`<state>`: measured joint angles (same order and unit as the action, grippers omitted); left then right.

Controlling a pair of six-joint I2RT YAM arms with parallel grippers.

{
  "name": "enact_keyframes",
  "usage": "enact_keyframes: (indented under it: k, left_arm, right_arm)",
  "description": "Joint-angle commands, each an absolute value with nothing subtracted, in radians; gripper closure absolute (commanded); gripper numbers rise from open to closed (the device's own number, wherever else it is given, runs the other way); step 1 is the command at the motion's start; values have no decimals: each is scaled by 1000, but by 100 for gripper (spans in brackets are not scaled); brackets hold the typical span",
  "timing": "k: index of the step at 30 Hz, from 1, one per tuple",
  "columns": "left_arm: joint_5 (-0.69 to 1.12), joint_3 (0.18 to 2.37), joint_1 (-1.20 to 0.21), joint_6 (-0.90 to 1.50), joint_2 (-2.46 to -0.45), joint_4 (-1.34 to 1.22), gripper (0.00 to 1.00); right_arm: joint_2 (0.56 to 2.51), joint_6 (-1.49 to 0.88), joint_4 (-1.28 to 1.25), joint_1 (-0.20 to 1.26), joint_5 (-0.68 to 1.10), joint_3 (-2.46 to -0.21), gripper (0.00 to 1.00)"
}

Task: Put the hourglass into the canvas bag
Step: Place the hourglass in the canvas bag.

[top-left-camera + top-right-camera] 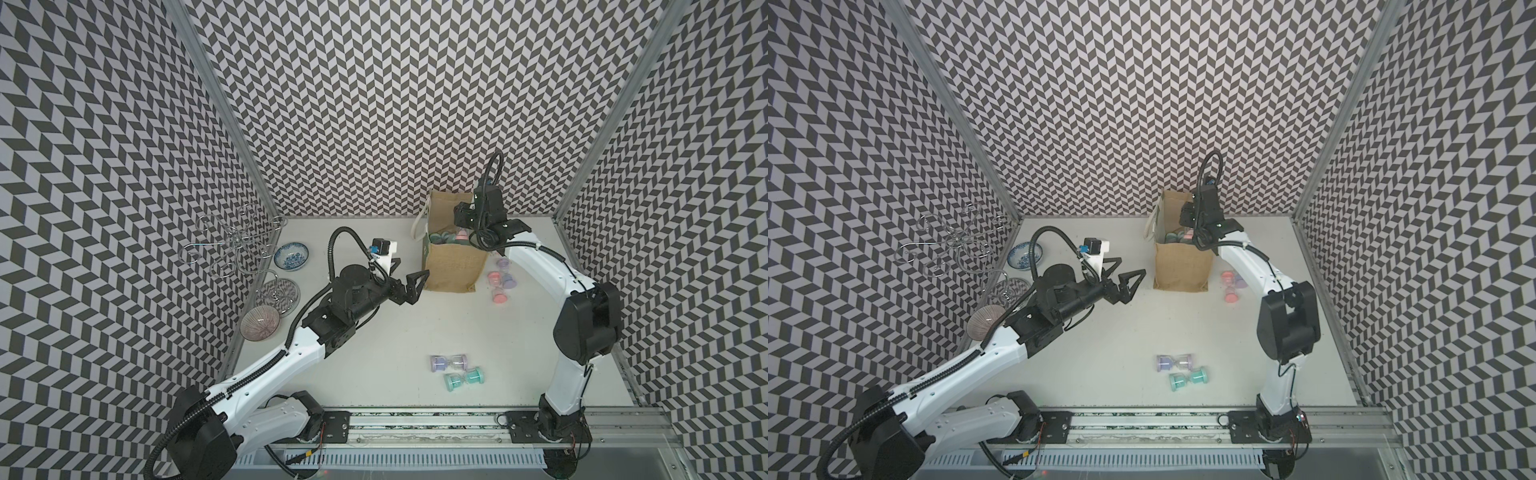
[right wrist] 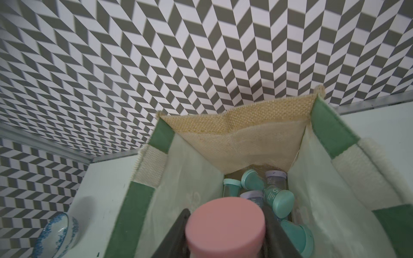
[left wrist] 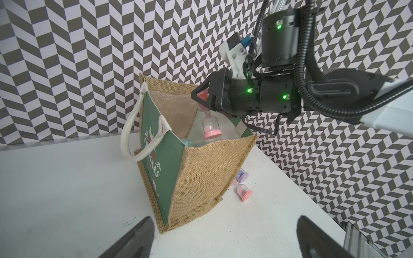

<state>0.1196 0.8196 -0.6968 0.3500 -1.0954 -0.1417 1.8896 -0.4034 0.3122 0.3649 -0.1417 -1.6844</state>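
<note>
1. The desk (image 1: 374, 332): pale top, walled by chevron panels, carrying everything below.

2. The canvas bag (image 1: 455, 266): stands upright at the far side of the desk with its mouth open. It is tan burlap with a green printed panel and a cream handle. Several teal and lilac hourglasses (image 2: 277, 201) already lie on its floor.

3. The left fingers (image 1: 417, 280): spread wide and empty. They point at the bag's near corner, just beside it. The left wrist view shows a gap and no contact.

4. The right fingers (image 2: 274, 234): closed narrow on the upper cap of the pink hourglass, poised over the bag's mouth.

5. The pink hourglass (image 3: 211, 125): hangs roughly upright from those fingers. Its lower end is within the bag's mouth, clear of the walls and above the ones inside.

6. Loose stock on the desk: a pink and lilac pair (image 1: 498, 282) lies just beside the bag on the right arm's side. A lilac hourglass (image 1: 449, 363) and a teal hourglass (image 1: 463, 379) lie close together nearer the front.

Step in hand: by my reading, you are at the release. Keep the right arm centred over the opening and part its fingers, lowering a little first if you want a softer drop. Then lift straight out so nothing snags the lining or handle.
</note>
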Motion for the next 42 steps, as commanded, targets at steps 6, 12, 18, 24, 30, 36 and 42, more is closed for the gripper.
enact_keyframes:
  k: [6,12,18,24,30,36,42]
  left_arm:
    - [133,839,-680,364,-1098,-178,1]
    - [131,829,-678,370,-1094,-186,1]
    - [129,818,-678,379,-1092,-195,1]
    - [126,812,-678,380,-1088,-202,1]
    - [123,811,-678,385,-1086,-206,1]
    - [121,808,-678,388,-1081,-204,1]
    - [119,799,-678,388,-1063,-200,1]
  right_arm:
    - [2012,-364,281,361,-150,-1734,70]
    - [2066,-359,294,361,-152,-1719,68]
    - [2076,-356,296,360,-155,-1710,60]
    - [2054,-355,298,360,-154,-1704,50]
    - [2007,-350,297,359,-155,-1690,40]
    - [1939,-346,298,362,-107,-1684,35]
    - [1830,-345,265,362,-24,-1642,27]
